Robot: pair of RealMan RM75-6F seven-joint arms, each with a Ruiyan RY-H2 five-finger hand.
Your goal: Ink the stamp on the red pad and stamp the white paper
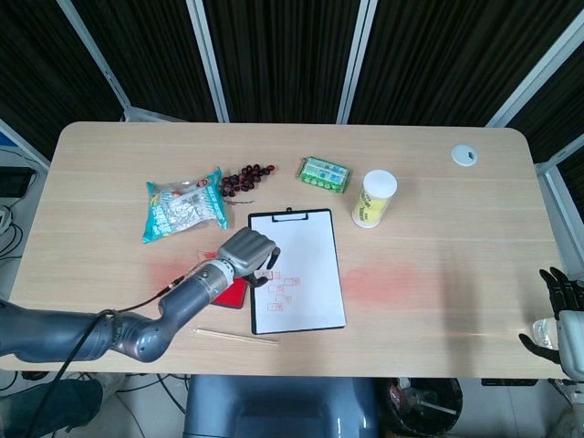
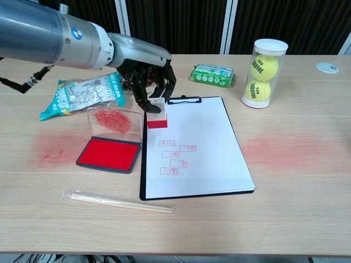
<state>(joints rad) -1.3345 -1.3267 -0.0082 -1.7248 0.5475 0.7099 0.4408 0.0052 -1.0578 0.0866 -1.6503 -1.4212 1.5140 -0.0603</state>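
Observation:
My left hand (image 2: 147, 78) (image 1: 245, 248) holds the red-and-white stamp (image 2: 157, 116) by its top, lifted above the left edge of the white paper (image 2: 194, 148) (image 1: 306, 274) on the black clipboard. Several red stamp marks (image 2: 174, 155) show on the paper's left half. The red ink pad (image 2: 109, 154) lies open to the left of the clipboard, its clear lid (image 2: 113, 123) raised behind it; in the head view my arm hides most of the pad. My right hand (image 1: 558, 310) hangs off the table's right edge, fingers spread, holding nothing.
A snack bag (image 2: 82, 96), dark grapes (image 1: 246, 179), a green packet (image 2: 213, 75) and a tube of tennis balls (image 2: 265, 72) stand behind the clipboard. Wrapped chopsticks (image 2: 118, 203) lie near the front edge. A white disc (image 2: 327, 67) sits far right.

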